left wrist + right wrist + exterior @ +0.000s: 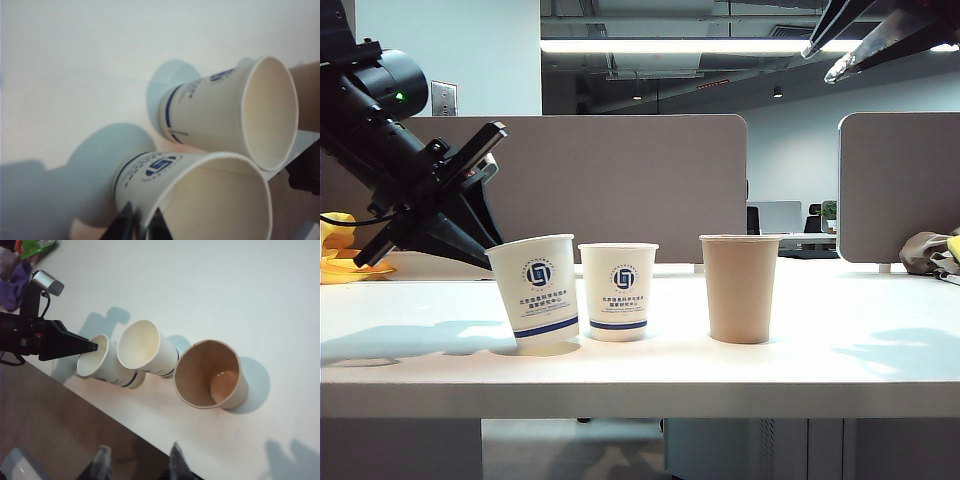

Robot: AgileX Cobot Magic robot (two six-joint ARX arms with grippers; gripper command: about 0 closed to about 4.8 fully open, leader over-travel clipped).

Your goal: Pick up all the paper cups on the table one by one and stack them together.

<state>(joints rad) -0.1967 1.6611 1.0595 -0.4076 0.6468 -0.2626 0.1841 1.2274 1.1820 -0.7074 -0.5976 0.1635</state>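
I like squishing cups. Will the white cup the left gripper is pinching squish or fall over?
Probably it squishes easily: the left gripper pinches only the thin paper rim of the left white cup. It looks empty, so likely very light. It already tilts on the table, so it could tip away from the middle white cup.

Three paper cups in a row on the white table [240,285]: tan-brown cup [211,374] upright at one end, middle white cup [146,350] with blue band just beside it, end white cup [100,365] tilted, touching the middle one. Left gripper [92,346] tip pinches the tilted cup's rim. Right gripper [137,460] fingers spread apart, above the table edge, well off the cups.
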